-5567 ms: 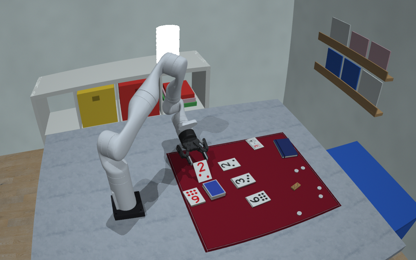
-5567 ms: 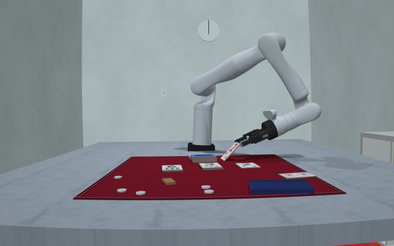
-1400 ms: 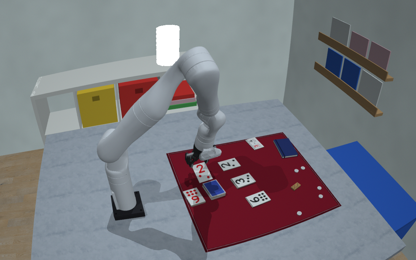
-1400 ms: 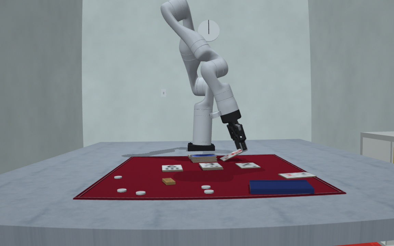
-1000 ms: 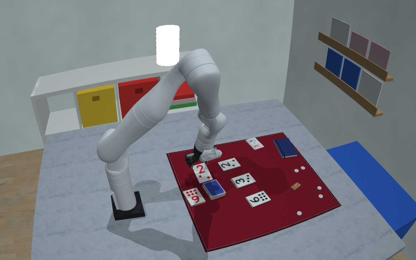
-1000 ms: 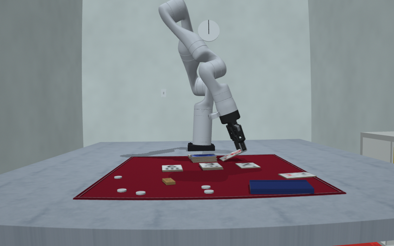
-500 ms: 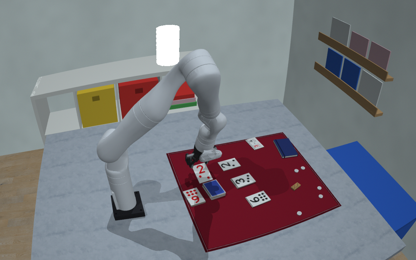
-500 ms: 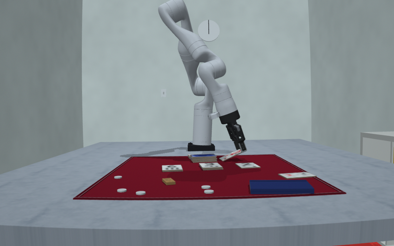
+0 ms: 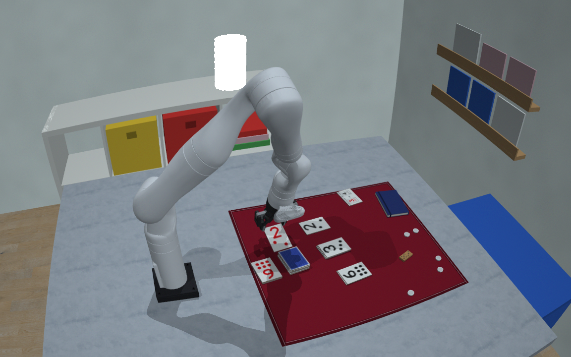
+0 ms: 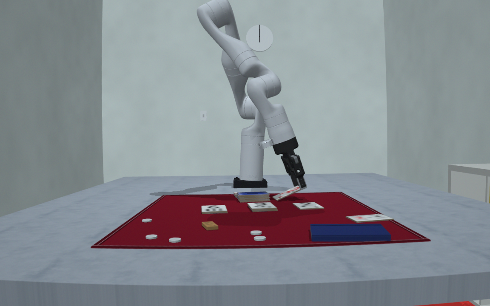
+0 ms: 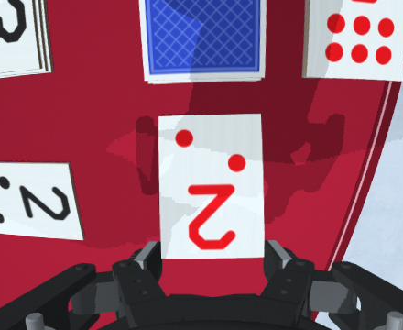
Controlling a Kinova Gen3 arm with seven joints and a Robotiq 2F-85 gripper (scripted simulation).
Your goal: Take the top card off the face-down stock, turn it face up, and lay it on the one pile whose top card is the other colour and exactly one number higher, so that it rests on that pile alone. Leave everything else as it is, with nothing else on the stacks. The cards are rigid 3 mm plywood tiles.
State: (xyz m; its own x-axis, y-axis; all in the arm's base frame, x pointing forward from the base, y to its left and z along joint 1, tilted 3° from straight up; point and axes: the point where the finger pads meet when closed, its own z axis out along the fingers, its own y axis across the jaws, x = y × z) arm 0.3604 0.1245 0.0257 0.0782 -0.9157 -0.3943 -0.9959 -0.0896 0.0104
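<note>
Red "2" (two dots) on a tilted card (image 9: 277, 237) (image 10: 287, 193) (image 11: 212, 183)

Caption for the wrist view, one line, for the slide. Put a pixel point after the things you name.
Robotiq 2F-85 gripper (image 11: 212, 256) holding the red 2 card (image 11: 211, 151) face up, tilted, near the blue-backed stock (image 11: 203, 41).

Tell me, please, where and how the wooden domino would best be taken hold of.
I would grip the wooden domino at the middle of its two long sides, coming straight down from above. It lies flat on the red mat, is narrower across than along, and nothing stands against either side.
</note>
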